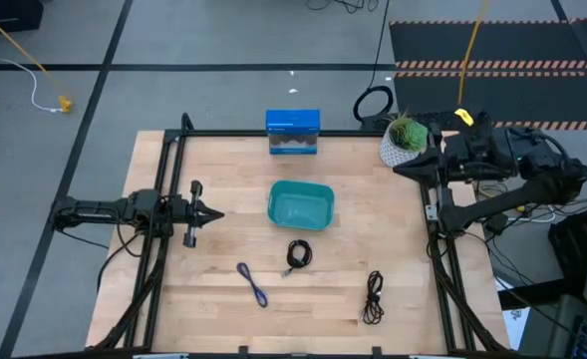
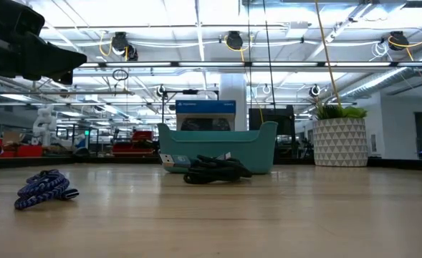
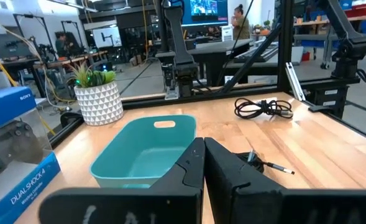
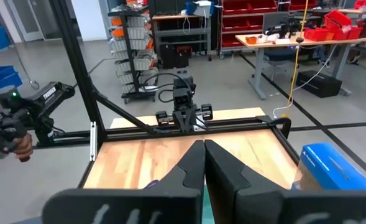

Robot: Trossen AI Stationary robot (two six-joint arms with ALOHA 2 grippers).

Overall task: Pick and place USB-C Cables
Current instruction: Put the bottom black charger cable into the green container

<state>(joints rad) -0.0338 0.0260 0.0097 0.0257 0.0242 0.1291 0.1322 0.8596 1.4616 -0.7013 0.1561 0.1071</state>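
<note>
- There are three USB-C Cables on the wooden surface (image 1: 213,309), and all three lie free; no hand touches them.
- The first is the coiled black cable (image 1: 298,255). It lies just in front of the teal bin (image 1: 300,204), close to it but not touching it in the high view. In the low view the same cable (image 2: 214,170) is seen before the bin wall (image 2: 257,147).
- The second is the elongated black cable (image 1: 374,297). It lies near the right front part of the surface, well apart from the bin. The left wrist view shows it (image 3: 263,109) too.
- The third is the blue-purple cable (image 1: 252,283). It lies to the left of the coiled one, also in front of the bin, and in the low view it (image 2: 44,189) is nearest to the camera.
- There is one teal bin, near the middle of the surface; I see nothing inside it.
- Behind the bin stands one blue box (image 1: 293,131), at the far edge.
- One potted plant (image 1: 405,142) in a white pot stands at the far right corner.
- The left hand (image 1: 214,212) is at the left side of the surface, pointing toward the bin, with fingers pressed together and grasping nothing.
- The right hand (image 4: 204,149) is also clenched and without anything in it; the right arm is folded at the far right corner, by the plant.
</note>
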